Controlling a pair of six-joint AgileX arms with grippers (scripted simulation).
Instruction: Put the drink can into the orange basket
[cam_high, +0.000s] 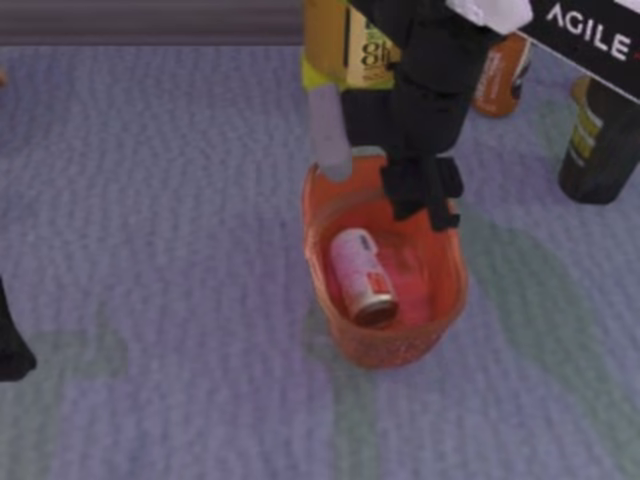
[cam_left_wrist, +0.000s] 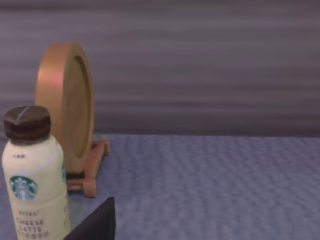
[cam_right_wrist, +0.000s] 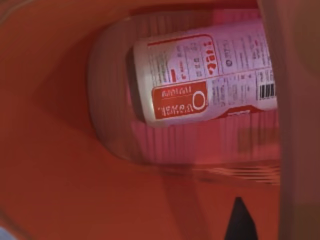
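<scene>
Drink can (cam_high: 362, 276) lies on side inside orange basket (cam_high: 345, 335), long axis running far-to-near, tan top nearest. Right gripper (cam_high: 425, 195) hangs over basket's far rim, fingers spread, holding nothing; can lies just near-left of it. Left gripper (cam_high: 12, 350) parked far left, state unclear.

Even, soft light fills all three views, with no glare. In the top view, faint greenish shadows streak the lilac textured tabletop (cam_high: 150, 200) at lower left and right of centre. Everything is mildly blurred. The right wrist view glows red inside the oval orange-red basket (cam_right_wrist: 60, 150), dimmer at its edges.
</scene>
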